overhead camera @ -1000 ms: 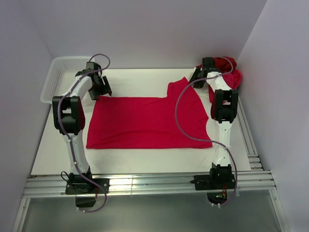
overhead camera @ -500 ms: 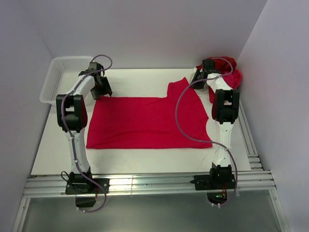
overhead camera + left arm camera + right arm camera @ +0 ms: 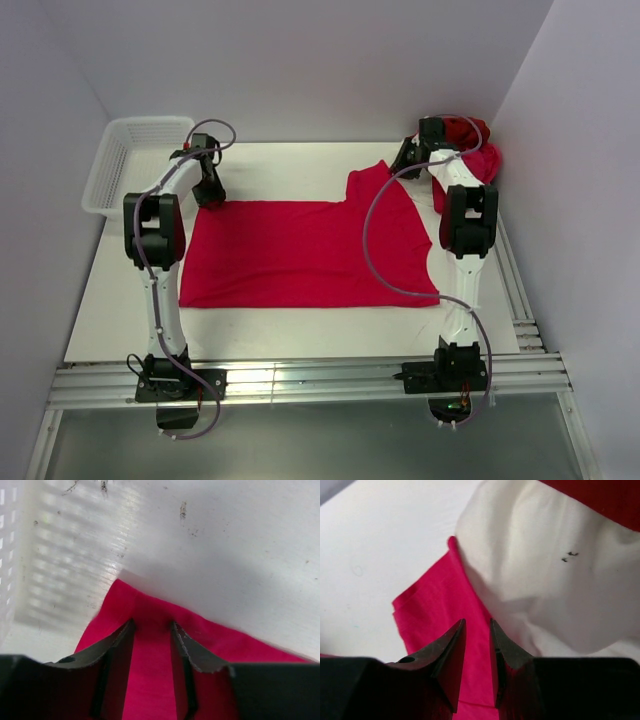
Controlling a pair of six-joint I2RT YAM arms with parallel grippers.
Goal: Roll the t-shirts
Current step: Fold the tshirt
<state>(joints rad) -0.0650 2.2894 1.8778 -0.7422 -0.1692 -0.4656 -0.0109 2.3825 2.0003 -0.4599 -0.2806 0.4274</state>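
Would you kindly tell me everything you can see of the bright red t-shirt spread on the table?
The crimson t-shirt is plain, soft cloth, lying flat on the table as a wide rectangle, one short sleeve pointing to the far side near its right end. The left gripper stands on its far left corner, the right gripper on the sleeve, jaws slightly apart with cloth between. A cream shirt lies against the sleeve's edge.

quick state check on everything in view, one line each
crimson t-shirt, spread flat, not yet rolled
other shirts, crumpled heap, far right corner
basket, upright, far left corner
left pincer, jaws part-closed over the shirt's far left corner, grip unclear
right pincer, jaws part-closed over its sleeve edge, grip unclear
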